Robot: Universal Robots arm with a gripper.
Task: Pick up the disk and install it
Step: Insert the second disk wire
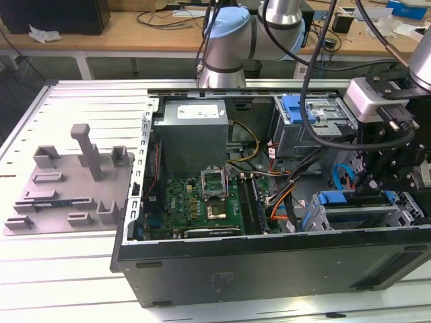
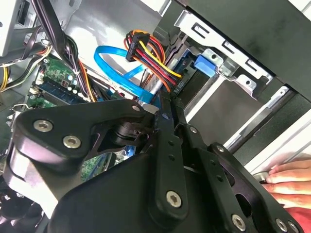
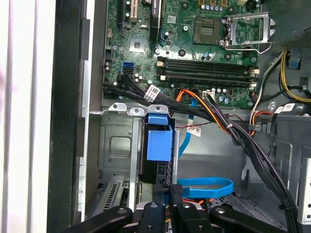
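Note:
The disk [image 3: 159, 143] stands edge-on in a drive bay slot of the open computer case [image 1: 269, 269], its blue carrier tab facing out and its dark body running down behind it. The second wrist view shows the disk [image 2: 204, 65] as a blue tab in the metal bay. In the exterior view the disk [image 1: 337, 198] sits in the front bay at that view's right. My gripper [image 3: 176, 194] holds the disk's end, fingers [image 2: 165, 126] closed on it. It hangs over that bay [image 1: 387, 171].
A blue data cable [image 3: 204, 187] loops beside the gripper, and bundled power wires [image 2: 146, 53] cross nearby. The motherboard [image 1: 202, 202] lies mid-case. Another blue carrier [image 1: 296, 108] sits in the upper bay. A grey fixture [image 1: 67, 188] lies on the table. A person's hand [image 2: 286, 177] rests on the table beside the case.

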